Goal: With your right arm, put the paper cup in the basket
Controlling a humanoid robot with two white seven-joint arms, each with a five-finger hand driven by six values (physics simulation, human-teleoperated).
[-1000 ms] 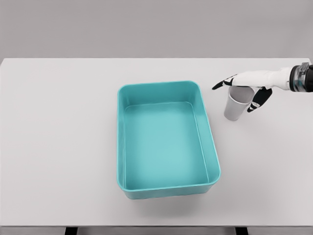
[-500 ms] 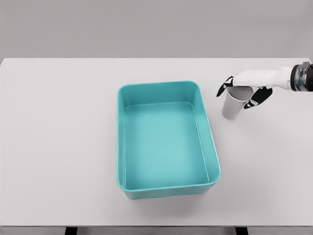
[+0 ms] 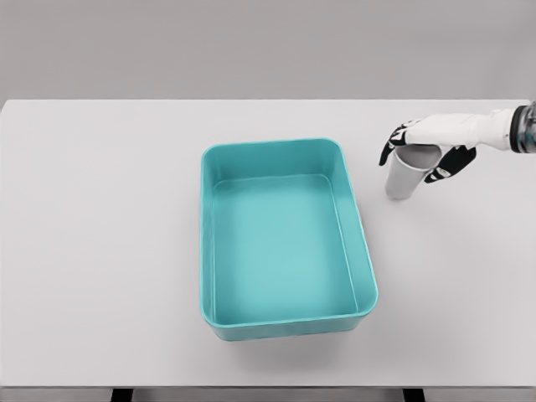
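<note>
The paper cup (image 3: pixel 405 176) stands upright on the white bench (image 3: pixel 100 234), to the right of the teal basket (image 3: pixel 356 243) and level with the basket's far end, with a clear strip of bench between the two. The right hand (image 3: pixel 427 149) reaches in from the right edge and sits over the cup's rim, its dark-tipped fingers (image 3: pixel 390 151) curled down on the side facing the basket and the thumb hooked on the side away from it, so the hand appears closed around the top of the cup. Whether the hold is firm enough to lift cannot be read from this view. The cup's base looks to be on or very near the bench, so the lift seems not yet done. The basket is empty. By this reckoning the task is in its early part: the reach is made and the grasp looks taken; what remains is raising the cup, carrying it over the basket's near wall, and releasing it inside.
</note>
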